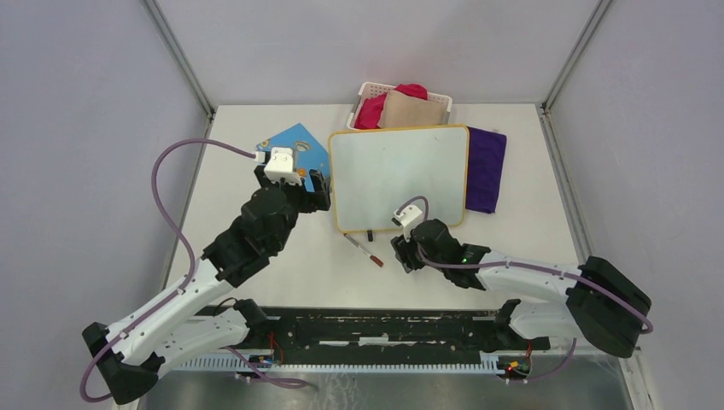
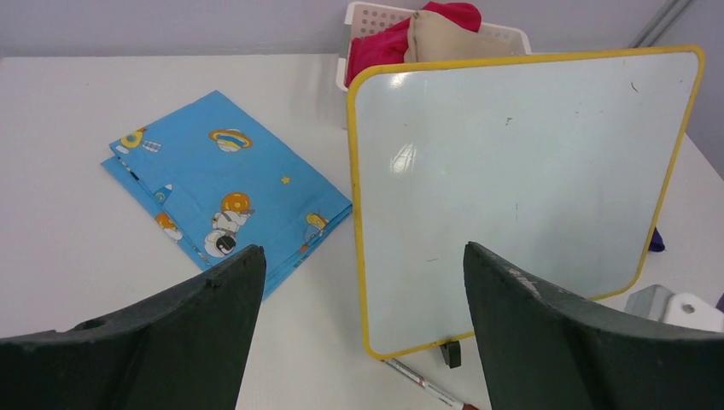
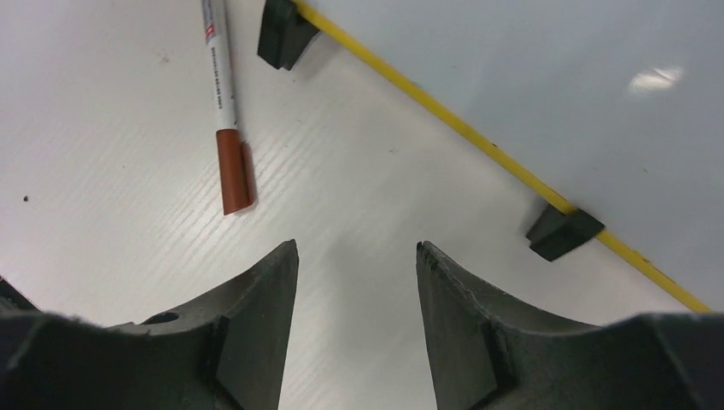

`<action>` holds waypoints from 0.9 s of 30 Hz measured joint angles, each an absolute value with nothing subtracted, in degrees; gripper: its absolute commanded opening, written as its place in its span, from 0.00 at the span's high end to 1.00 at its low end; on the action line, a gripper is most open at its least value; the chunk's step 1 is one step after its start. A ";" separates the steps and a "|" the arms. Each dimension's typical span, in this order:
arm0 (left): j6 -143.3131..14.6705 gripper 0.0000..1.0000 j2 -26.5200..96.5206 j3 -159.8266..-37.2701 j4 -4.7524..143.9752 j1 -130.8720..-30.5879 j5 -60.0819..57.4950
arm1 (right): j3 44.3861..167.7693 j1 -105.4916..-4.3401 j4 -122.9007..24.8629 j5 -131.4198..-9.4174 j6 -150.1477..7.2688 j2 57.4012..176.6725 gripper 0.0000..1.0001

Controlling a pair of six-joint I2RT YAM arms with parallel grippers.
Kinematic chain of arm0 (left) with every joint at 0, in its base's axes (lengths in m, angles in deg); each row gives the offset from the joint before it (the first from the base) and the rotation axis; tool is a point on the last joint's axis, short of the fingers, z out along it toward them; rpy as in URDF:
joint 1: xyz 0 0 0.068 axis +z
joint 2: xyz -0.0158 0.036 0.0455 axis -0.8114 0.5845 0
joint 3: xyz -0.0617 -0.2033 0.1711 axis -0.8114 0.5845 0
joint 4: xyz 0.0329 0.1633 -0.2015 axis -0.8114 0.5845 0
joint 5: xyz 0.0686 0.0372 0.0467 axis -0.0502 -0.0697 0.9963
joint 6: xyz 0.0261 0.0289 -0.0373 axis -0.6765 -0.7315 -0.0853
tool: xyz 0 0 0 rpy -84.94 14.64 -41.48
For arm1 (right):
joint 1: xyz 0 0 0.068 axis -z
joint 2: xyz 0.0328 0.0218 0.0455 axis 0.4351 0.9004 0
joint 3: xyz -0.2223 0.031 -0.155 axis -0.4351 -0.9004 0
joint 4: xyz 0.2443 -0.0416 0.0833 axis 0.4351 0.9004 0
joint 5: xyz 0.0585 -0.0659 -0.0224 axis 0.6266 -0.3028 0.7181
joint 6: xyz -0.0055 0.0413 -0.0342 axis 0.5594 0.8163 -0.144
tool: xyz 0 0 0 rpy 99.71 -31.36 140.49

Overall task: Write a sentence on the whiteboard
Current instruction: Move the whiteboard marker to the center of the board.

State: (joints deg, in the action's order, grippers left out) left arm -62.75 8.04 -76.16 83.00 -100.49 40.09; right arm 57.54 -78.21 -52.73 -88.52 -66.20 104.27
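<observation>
One marker [image 1: 364, 250] (capped) — beside whiteboard [image 1: 399, 171].

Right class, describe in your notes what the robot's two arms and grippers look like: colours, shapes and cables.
The left arm and right arm both have white lower links and bulky black joints. A mauve cable loops along each to a white camera block at the wrist. The left gripper and right gripper each have two matte dark-grey fingers, broad, tapering to a curved tip.

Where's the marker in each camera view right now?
Top external: marker lies below the whiteboard's near edge, centre.
Left wrist: marker at bottom edge, right of centre.
Right wrist: marker upper left, red cap lowest.
Shared landmark: the board's black foot beside it.
</observation>
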 measured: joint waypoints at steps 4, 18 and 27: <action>-63.28 0.10 6.66 -75.52 82.13 -100.58 42.10 | 61.25 -80.09 -52.97 -85.70 -68.41 110.70 0.44; -63.80 0.11 7.01 -75.13 81.82 -100.60 44.44 | 72.22 -85.71 -52.88 -83.38 -71.86 125.89 0.54; -63.83 0.11 7.01 -75.13 81.82 -100.60 44.44 | 74.50 -86.47 -51.66 -83.45 -71.69 129.71 0.74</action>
State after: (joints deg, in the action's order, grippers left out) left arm -63.83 7.01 -75.13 81.82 -100.60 44.44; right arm 74.50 -86.47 -51.66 -83.45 -71.69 129.71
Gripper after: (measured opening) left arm 0.895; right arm 0.315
